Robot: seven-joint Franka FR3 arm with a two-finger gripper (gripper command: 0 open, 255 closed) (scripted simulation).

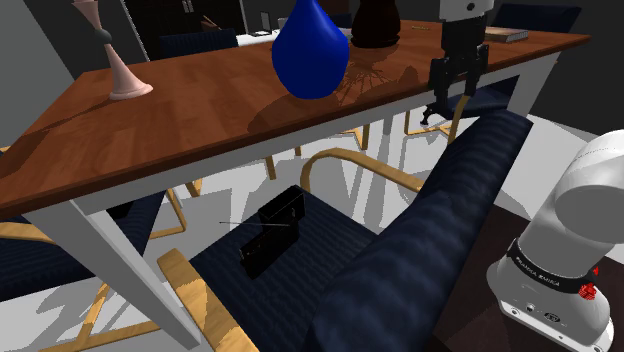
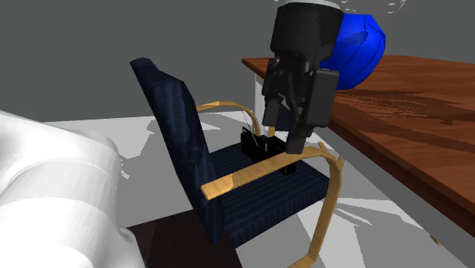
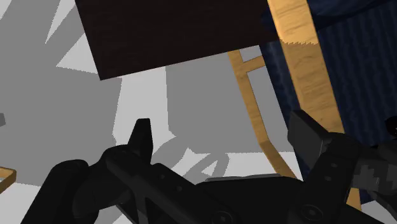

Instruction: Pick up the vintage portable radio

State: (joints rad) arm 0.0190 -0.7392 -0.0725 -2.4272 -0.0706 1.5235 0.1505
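One black radio (image 1: 272, 232) lies flat toward the front edge of the blue chair seat (image 1: 340, 238), beside the table (image 1: 200, 110). The gripper (image 1: 450, 100) hangs released and empty out past the chair's armrest, well apart from the radio.

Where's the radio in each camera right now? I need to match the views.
Shoulder view: the radio lies on the blue chair seat, lower centre.
Second exterior view: the radio sits mid-picture on the same seat, partly behind the gripper.
Wrist view: I cannot make it out there.
Shared landmark: the chair's wooden armrest.
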